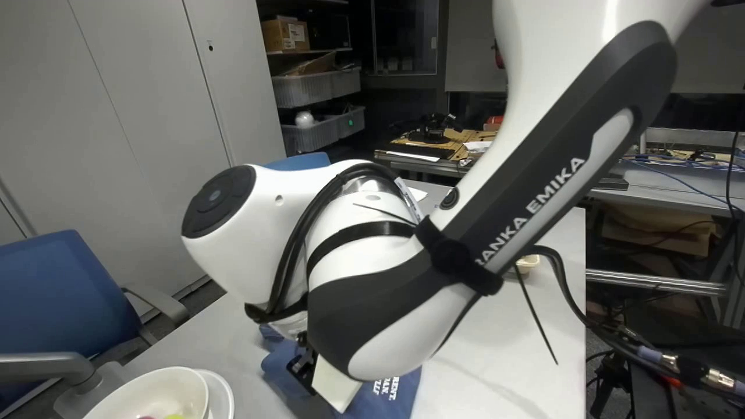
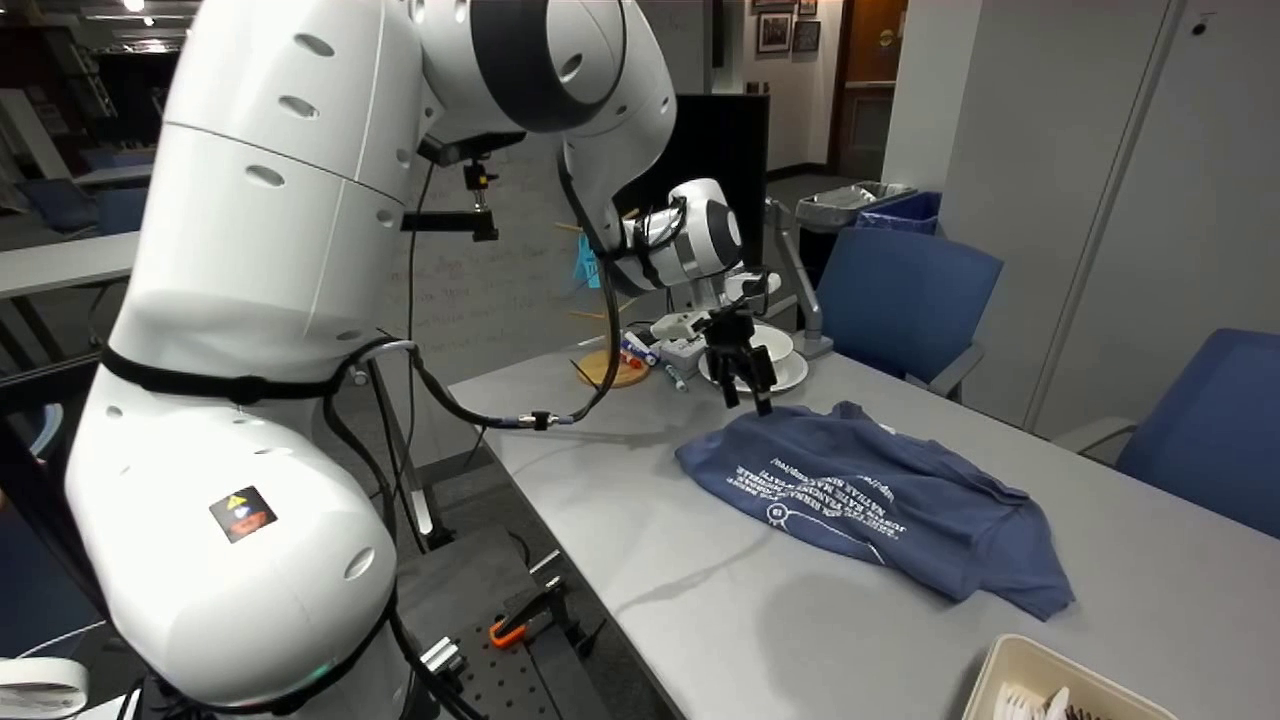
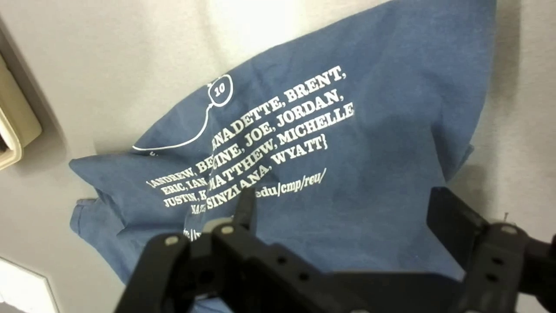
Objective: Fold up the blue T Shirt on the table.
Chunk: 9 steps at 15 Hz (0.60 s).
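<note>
The blue T Shirt (image 2: pixel 890 500) lies creased and partly doubled over on the light grey table (image 2: pixel 620 540), with white lettering on top. In the wrist view the shirt (image 3: pixel 373 174) fills most of the picture, with a fold running through the lettering. In an exterior view only part of the shirt (image 1: pixel 401 387) shows, mostly hidden by the arm. My gripper (image 2: pixel 748 402) points down at the shirt's end by the plates. In the wrist view the gripper's fingers (image 3: pixel 343 193) are wide apart over the shirt with nothing between them. The exact gap to the cloth cannot be told.
White plates (image 2: pixel 795 372) stand behind the gripper; a white bowl (image 1: pixel 180 387) shows there too. A wooden board (image 2: pixel 595 368) with markers is beside them. A beige cutlery tray (image 2: pixel 1090 672) stands past the shirt's other end. Blue chairs (image 2: pixel 910 300) line the table's far side.
</note>
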Available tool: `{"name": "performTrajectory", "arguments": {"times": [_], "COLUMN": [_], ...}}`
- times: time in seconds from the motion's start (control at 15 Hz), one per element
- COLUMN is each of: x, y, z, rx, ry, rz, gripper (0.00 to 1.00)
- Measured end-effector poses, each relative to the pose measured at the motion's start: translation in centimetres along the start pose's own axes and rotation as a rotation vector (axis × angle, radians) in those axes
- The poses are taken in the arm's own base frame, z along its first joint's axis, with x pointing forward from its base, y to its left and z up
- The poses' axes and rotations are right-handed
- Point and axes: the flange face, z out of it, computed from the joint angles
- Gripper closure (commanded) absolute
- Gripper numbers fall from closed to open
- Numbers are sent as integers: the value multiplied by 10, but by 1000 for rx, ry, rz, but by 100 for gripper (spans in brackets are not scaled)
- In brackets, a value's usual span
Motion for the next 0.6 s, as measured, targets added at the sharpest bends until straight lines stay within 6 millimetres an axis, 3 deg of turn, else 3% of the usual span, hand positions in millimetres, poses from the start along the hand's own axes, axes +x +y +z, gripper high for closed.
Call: {"name": "performTrajectory", "arguments": {"times": [0.4, 0.6], "x": [-4, -5], "y": [6, 12], "z": [-34, -32], "rx": [156, 203], "ry": [1, -12], "rz": [-46, -62], "gripper": [0, 0]}}
